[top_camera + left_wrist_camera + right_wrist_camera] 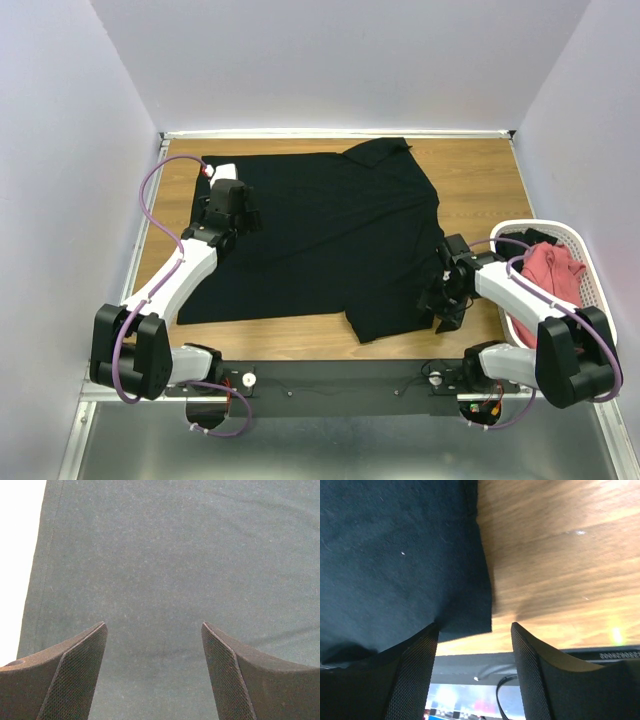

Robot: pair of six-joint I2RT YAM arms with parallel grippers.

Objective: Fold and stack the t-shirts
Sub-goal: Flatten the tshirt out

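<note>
Although both of my grippers sit over the black t-shirt (330, 230), which lies spread flat on the table (480, 180) just beside the white mesh basket (548, 226), neither holds anything. My left gripper (154, 626), at the shirt's side farthest from the basket, has its jaws wide over unbroken cloth. My right gripper (475, 626), at the shirt's edge nearest the basket, has its jaws apart, with a hem corner lying close against one finger rather than centred. Risk noted: closing the right jaws as they stand could clip only the corner tip or miss it, and the cloth would slip on lifting. Closing the left jaws in from the hem could bunch the fabric and crease the fold. An uneven pair of grips would skew the shirt, possibly toward the basket. The salmon-red t-shirts (552, 268) are heaped inside the basket; their number I cannot count. I cannot tell whether my right gripper's fingertips touch the cloth, and the left wrist view is bleached white past the hem.
</note>
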